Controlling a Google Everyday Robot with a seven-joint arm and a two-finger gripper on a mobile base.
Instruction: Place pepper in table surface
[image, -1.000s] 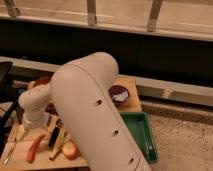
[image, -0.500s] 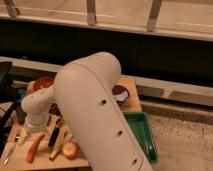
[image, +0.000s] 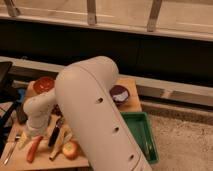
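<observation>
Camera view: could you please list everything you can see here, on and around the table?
pepper: one, red-orange, lying front left on the table
yellow stick: one, yellow, right of the pepper
fruit: one, yellow-orange, right of the stick
red bowl: one, red, back left
dark bowl: one, dark red, back right
tray: one, green, right of the table
table surface: one, light tan wood
arm: one, white, centre foreground
tool: one, open, low over the pepper's upper end
</observation>
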